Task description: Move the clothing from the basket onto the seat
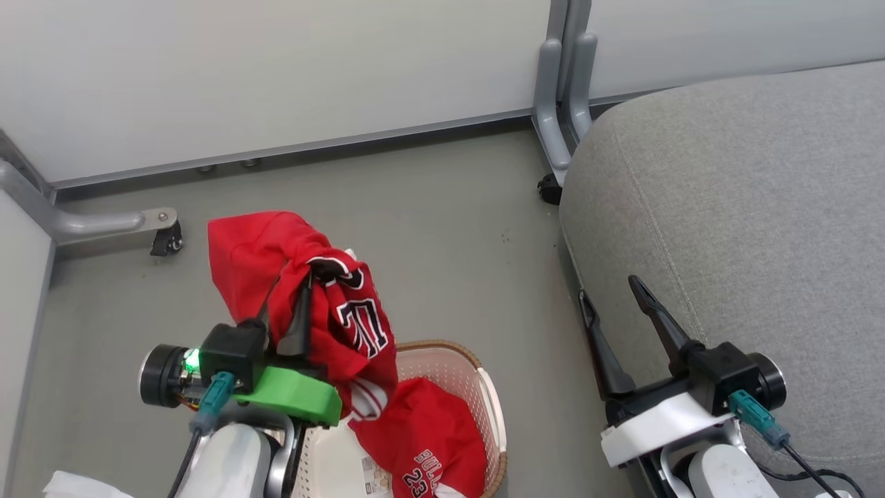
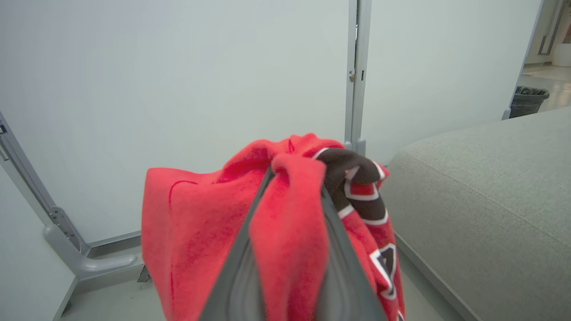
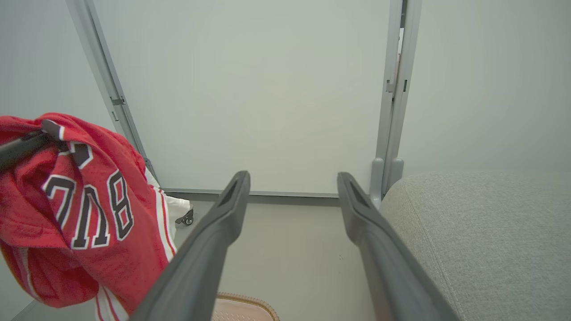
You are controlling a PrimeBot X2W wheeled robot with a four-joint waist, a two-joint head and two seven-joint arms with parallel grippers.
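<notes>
Red jersey (image 1: 346, 311): I have it pinched in my left gripper (image 1: 294, 277), the two dark fingers closed on a bunched fold, with cloth heaped over and around the tips.
Fingers (image 2: 236, 276) in the left wrist view: a fold runs up between them and drapes down both sides, and black-and-white numbers hang on the gripper's right.
Below the left gripper: the jersey's tail hangs down to the basket (image 1: 477, 366), whose brown woven-look rim sits just under and to the right of my wrist.
Second jersey (image 1: 422, 429): it lies in the basket under the hanging one, white lettering and a 23 facing up. I cannot tell whether the two garments touch.
Right gripper (image 1: 608, 287): the jaws are spread wide with nothing between them. One fingertip is over the cushion's edge and the other over the floor just beside it.
Seat (image 1: 747, 207): grey fabric with a stitched seam, under and to the right of my right gripper, well apart from the left gripper and the jersey it carries.
Floor (image 1: 449, 228): grey, ahead of both grippers and between basket and seat.
Partition panels (image 1: 276, 69): pale, on grey posts, beyond both sets of fingertips. A caster foot (image 1: 166, 242) stands ahead and to the left of my left gripper.
</notes>
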